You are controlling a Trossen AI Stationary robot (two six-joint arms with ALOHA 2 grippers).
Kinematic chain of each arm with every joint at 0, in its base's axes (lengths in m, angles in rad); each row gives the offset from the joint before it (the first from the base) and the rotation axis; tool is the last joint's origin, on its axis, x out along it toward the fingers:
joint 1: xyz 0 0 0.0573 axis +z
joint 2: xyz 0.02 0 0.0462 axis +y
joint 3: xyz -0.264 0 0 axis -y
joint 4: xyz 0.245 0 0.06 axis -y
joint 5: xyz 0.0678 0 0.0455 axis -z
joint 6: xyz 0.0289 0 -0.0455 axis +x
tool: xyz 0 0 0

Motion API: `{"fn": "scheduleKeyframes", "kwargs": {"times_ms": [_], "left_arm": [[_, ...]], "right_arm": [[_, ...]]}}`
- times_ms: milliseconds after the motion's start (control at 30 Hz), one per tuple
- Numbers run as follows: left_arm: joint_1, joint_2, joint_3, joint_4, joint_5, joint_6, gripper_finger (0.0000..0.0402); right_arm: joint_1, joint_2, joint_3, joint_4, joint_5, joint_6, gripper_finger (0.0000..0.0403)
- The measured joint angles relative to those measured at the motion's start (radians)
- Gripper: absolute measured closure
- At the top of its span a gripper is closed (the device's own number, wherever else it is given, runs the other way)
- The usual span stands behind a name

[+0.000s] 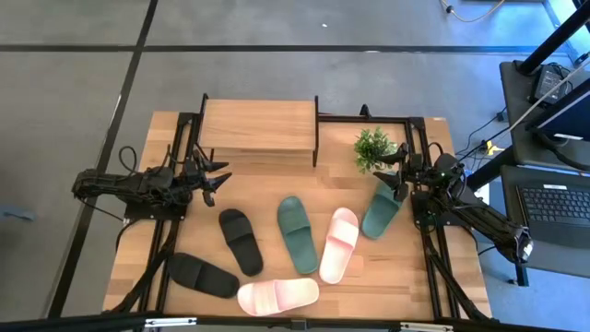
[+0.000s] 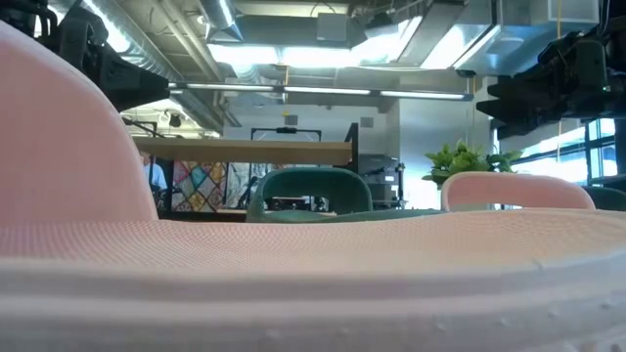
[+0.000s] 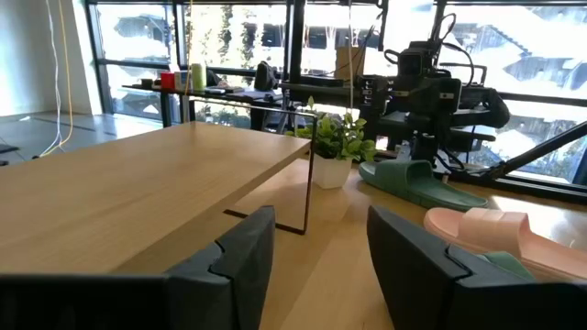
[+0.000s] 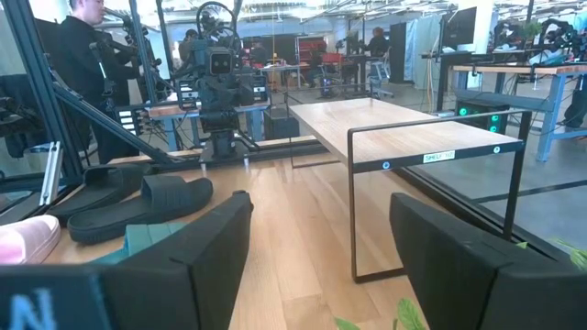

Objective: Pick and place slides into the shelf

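Note:
The shelf [image 1: 258, 127] stands at the table's far middle, its light wooden top board on a thin black frame; it also shows in the left wrist view [image 3: 138, 192] and the right wrist view [image 4: 404, 128]. Six slides lie flat on the tabletop: two black [image 1: 241, 240] [image 1: 203, 274], two dark green [image 1: 298, 233] [image 1: 381, 210], two pale pink [image 1: 339, 243] [image 1: 277, 296]. My left gripper [image 1: 219, 180] [image 3: 316, 257] is open, near the shelf's left front corner. My right gripper [image 1: 396, 177] [image 4: 316, 257] is open, above the far end of the right green slide.
A small potted plant [image 1: 374, 148] stands right of the shelf, close to my right gripper. In the low view the nearest pink slide [image 2: 293, 264] fills the foreground. A person [image 4: 87, 55] stands in the room beyond the table. Bare wood lies in front of the shelf.

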Motion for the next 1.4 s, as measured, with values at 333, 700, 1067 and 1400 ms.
{"fn": "scheduleKeyframes", "kwargs": {"times_ms": [333,700,1067,1400], "left_arm": [[0.0,0.0,0.0,0.0,0.0,0.0,0.0233],[0.0,0.0,0.0,0.0,0.0,0.0,0.0233],[0.0,0.0,0.0,0.0,0.0,0.0,0.0233],[0.0,0.0,0.0,0.0,0.0,0.0,0.0233]], "right_arm": [[0.0,0.0,0.0,0.0,0.0,0.001,0.0144],[0.0,0.0,0.0,0.0,0.01,0.002,0.0144],[0.0,0.0,0.0,0.0,0.025,0.212,0.0144],[0.0,0.0,0.0,0.072,-0.02,0.178,0.0143]]}}
